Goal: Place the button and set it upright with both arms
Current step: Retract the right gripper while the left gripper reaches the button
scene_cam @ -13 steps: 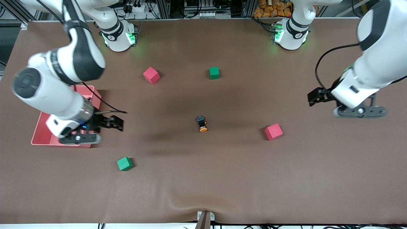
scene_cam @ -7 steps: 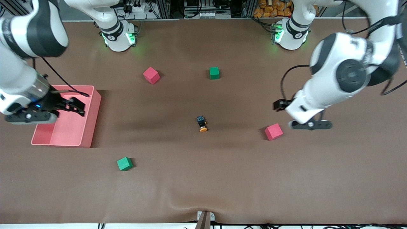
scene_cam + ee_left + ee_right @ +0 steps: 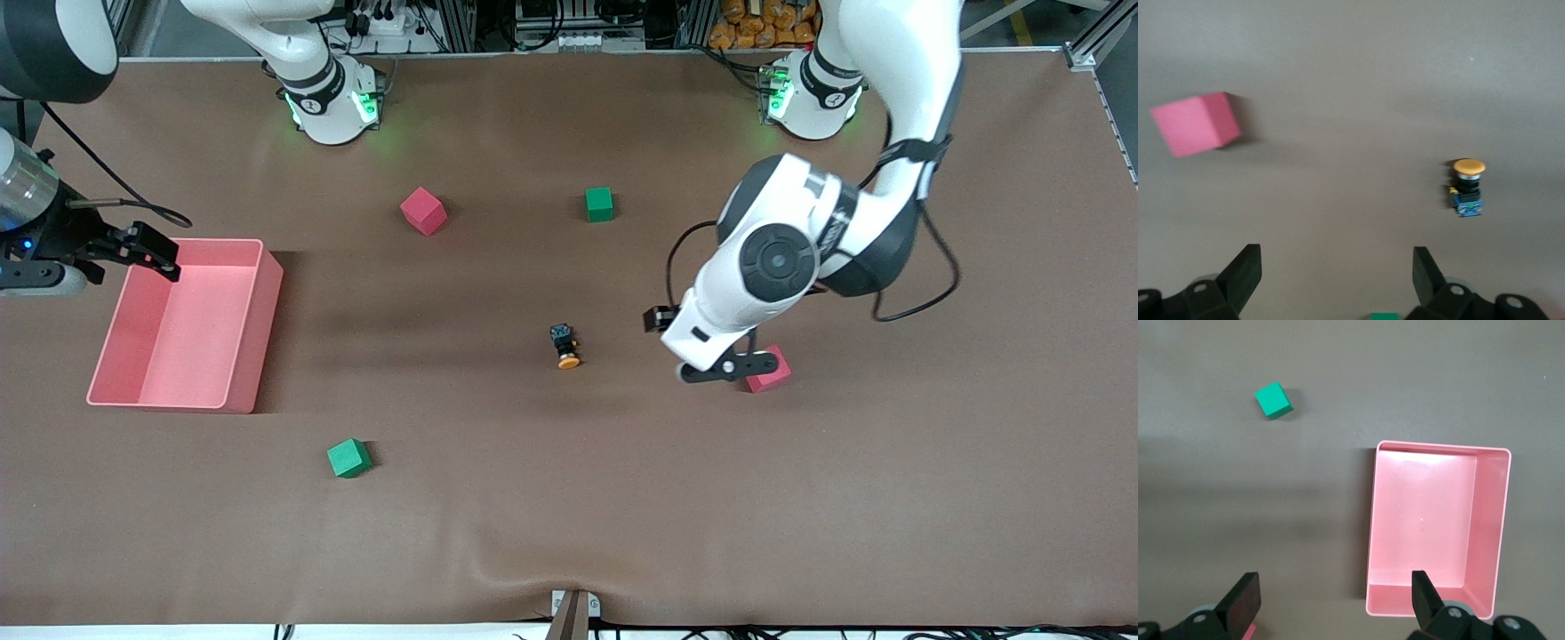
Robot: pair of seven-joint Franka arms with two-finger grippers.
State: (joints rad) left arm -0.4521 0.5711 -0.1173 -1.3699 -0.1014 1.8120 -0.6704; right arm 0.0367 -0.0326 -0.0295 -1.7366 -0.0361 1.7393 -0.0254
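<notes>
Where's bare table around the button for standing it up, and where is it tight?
The button lies on its side mid-table. Bare cloth runs from it toward the pink bin and down to the green cube. It is tighter toward the left arm's end: the open left gripper hangs by the red cube.

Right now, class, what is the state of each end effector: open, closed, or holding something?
Left end effector: open, empty, over the table beside the button.
Right end effector: open, empty, over the pink tray's edge.
</notes>
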